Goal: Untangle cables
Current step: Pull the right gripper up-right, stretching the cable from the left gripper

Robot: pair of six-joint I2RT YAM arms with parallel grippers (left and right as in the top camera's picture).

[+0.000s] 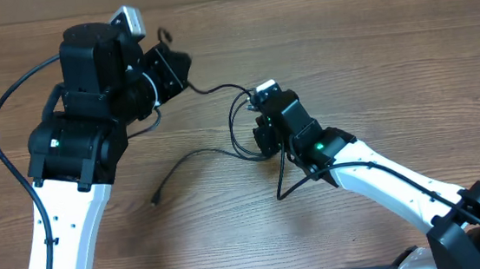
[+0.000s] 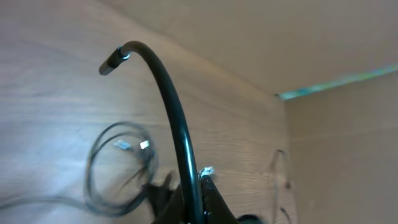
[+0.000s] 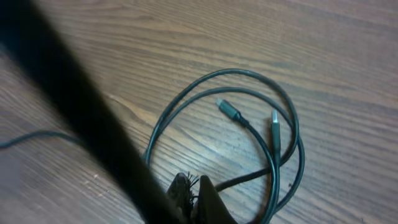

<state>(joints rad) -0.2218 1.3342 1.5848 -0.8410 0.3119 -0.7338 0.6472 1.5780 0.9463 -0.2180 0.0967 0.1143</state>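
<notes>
The cables [image 1: 202, 152] are two thin black cords lying about the middle of the counter [image 1: 372, 44]. They gather into a small overlapping coil just beside the wrist of the right arm [image 1: 319, 145]; from there one strand runs toward the far left corner, up to the left arm [image 1: 88, 95]; another sweeps toward the near edge and ends in a small plug [image 1: 154, 199] lying free on the wood.

In the right wrist view the coil [image 3: 242, 71] is sharp — two rings laid one over the other, with two slim plug tips [image 3: 229, 111] inside, close together but apart.

The left jaws are closed on a cord; in the left wrist view that cord [image 2: 178, 124] rises from between them, arches over and ends in a plug tip [image 2: 109, 66] held up off the counter. The right jaws are pressed together low at the coil's edge; a strand runs straight into their tips, so they seem to pinch it.

Which cord is which inside the coil I cannot tell. A broad dark blur [image 3: 74, 106] crosses the right wrist view and hides the counter behind it. In the left wrist view the coil is smeared — out of focus.
</notes>
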